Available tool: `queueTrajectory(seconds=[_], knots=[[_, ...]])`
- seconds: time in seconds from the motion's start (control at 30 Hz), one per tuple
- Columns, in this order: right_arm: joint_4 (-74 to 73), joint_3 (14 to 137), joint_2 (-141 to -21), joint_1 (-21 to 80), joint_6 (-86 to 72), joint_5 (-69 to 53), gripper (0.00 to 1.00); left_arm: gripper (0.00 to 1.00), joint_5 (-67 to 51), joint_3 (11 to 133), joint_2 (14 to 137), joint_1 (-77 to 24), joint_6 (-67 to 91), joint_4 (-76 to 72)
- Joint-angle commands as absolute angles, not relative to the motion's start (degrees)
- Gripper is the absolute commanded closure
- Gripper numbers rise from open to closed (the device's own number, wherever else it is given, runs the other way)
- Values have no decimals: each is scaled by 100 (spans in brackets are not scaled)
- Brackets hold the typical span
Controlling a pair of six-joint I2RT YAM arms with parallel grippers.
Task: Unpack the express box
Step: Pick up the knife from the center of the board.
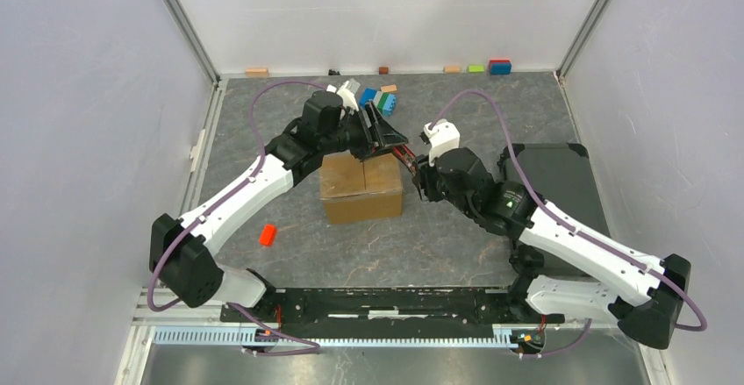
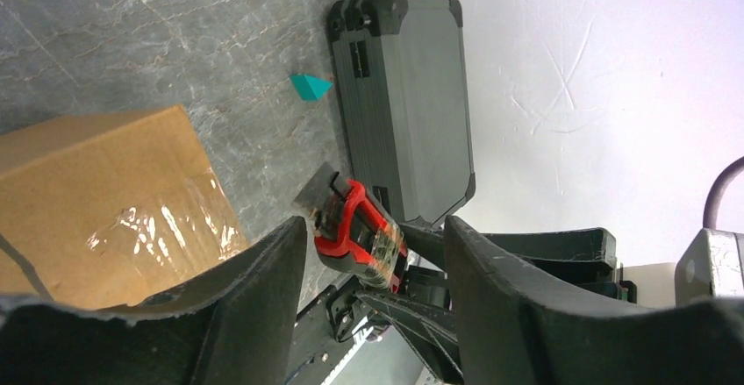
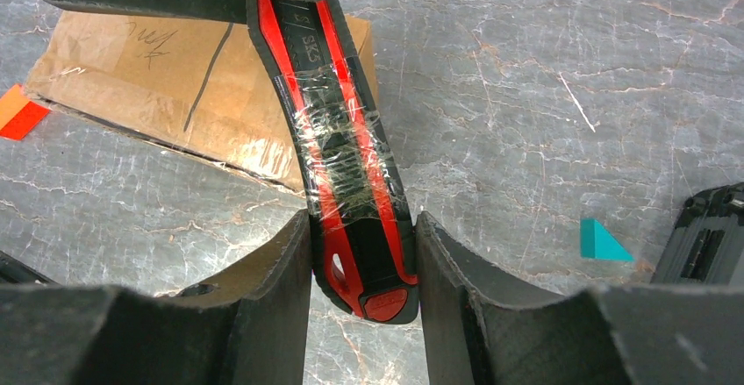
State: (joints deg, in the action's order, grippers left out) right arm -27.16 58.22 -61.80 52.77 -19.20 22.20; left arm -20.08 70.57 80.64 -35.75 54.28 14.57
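The express box is a brown carton with taped-shut flaps in the middle of the table, and it also shows in the left wrist view and the right wrist view. My right gripper is shut on the butt end of a red and black utility knife, held just right of the box's far corner. My left gripper is open, and its fingers straddle the knife's front end with a gap on both sides.
A black case lies at the right. A teal wedge block sits between it and the box. A red block lies left of the box. Blue-green blocks and several loose blocks are at the back wall.
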Motion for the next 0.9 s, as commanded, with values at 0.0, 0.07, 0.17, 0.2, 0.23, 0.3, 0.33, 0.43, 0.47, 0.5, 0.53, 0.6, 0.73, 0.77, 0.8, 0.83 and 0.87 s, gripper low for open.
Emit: queueTrajectory(seconds=[0.0, 0.07, 0.17, 0.2, 0.23, 0.3, 0.33, 0.43, 0.47, 0.5, 0.53, 0.6, 0.73, 0.77, 0.8, 0.83, 0.87], knots=[[-2602, 6251, -6194, 5310, -1862, 2346, 100, 37, -2259, 7098, 8145, -3595, 5732, 937], [-2606, 6287, -6213, 5311, -1850, 2351, 100, 42, -2306, 7058, 8170, -3595, 5799, 859], [-2593, 6309, -6223, 5308, -1846, 2368, 100, 46, -2364, 7040, 8193, -3599, 5849, 808], [-2593, 6324, -6225, 5306, -1841, 2368, 100, 46, -2360, 7025, 8193, -3595, 5860, 804], [-2584, 6349, -6228, 5305, -1843, 2355, 100, 48, -2356, 7010, 8190, -3595, 5877, 772], [-2584, 6380, -6239, 5307, -1829, 2321, 100, 52, -2362, 6996, 8184, -3595, 5919, 715], [-2583, 6399, -6240, 5308, -1827, 2326, 100, 56, -2372, 6996, 8195, -3595, 5932, 688], [-2569, 6459, -6249, 5302, -1831, 2335, 100, 75, -2416, 6984, 8213, -3599, 6036, 586], [-2548, 6473, -6249, 5309, -1832, 2307, 100, 81, -2425, 6979, 8212, -3587, 6078, 544], [-2511, 6497, -6259, 5311, -1835, 2279, 100, 87, -2434, 6983, 8212, -3587, 6110, 504], [-2476, 6516, -6275, 5309, -1846, 2272, 93, 91, -2426, 6995, 8196, -3572, 6152, 489], [-2413, 6588, -6295, 5308, -1885, 2276, 56, 97, -2435, 6984, 8128, -3463, 6294, 369], [-2028, 6693, -6248, 5137, -2083, 2044, 2, 98, -2403, 6680, 7723, -3018, 7028, -406], [-1834, 6668, -6222, 5038, -2208, 1848, 2, 98, -2380, 6573, 7627, -2898, 7202, -685], [-1589, 6601, -6191, 4899, -2356, 1554, 2, 98, -2327, 6467, 7498, -2811, 7410, -888], [-1338, 6529, -6165, 4772, -2507, 1241, 2, 98, -2247, 6355, 7368, -2734, 7584, -1167], [-1055, 6439, -6139, 4633, -2710, 1039, 2, 98, -2159, 6223, 7272, -2668, 7776, -1390]])
